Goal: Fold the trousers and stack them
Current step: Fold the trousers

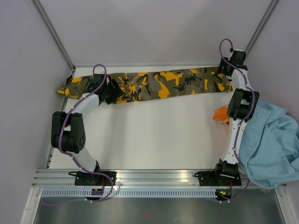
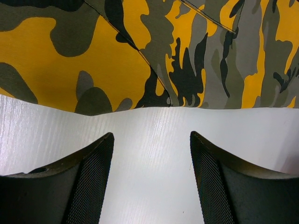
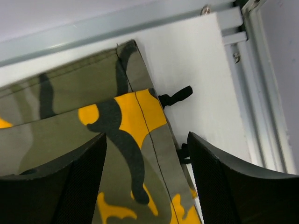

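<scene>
The trousers are laid flat as one long strip, running from beyond the left gripper across to beneath the right gripper. The left gripper is held wide open with nothing between its fingers. Only bare table is seen under it, and the near edge of the cloth lies just ahead of the fingertips, untouched. The right gripper is likewise spread wide and nothing is clamped. One end of the trousers lies flat below and between its fingers, with the end edge and a black toggle just ahead and to its right. Whether those fingers touch the cloth cannot be told. A blue garment and an orange garment are bunched behind the right gripper, beside its arm and apart from the trousers. No fold across the length is seen, so the step in hand is judged to be the first end-to-end fold, with grasps being lined up. For the next move, the right gripper would need to be lowered and closed on the end edge so that every layer is caught. The left gripper would need to be advanced to the cloth edge ahead of it and pressed down to pinch the thin fabric off the table.
</scene>
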Action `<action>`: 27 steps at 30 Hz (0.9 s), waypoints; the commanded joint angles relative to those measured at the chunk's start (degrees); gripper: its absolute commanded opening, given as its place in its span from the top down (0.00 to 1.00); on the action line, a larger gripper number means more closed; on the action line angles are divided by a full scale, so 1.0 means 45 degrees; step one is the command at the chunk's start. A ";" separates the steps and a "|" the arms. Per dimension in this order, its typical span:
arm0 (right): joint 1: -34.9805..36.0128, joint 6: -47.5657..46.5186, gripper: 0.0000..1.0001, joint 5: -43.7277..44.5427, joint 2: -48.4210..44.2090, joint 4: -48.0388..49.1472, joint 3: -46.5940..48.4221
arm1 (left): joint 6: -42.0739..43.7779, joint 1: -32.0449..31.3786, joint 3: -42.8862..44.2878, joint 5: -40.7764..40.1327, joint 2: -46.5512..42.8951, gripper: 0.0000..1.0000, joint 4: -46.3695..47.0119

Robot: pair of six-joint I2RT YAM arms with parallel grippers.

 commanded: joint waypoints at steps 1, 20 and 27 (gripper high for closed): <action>-0.0008 -0.0157 0.24 0.0076 0.0518 0.1257 0.0488 | -0.0139 -0.0020 0.0442 -0.0236 -0.0244 0.28 0.0180; -0.0008 -0.0294 0.41 0.0290 0.2178 0.2529 0.1308 | -0.0333 -0.0020 0.0637 -0.0177 0.0381 0.28 0.0102; -0.0008 -0.0372 0.50 0.0193 0.2258 0.2293 0.1172 | -0.0294 -0.0020 0.0774 -0.0216 0.0498 0.28 0.0063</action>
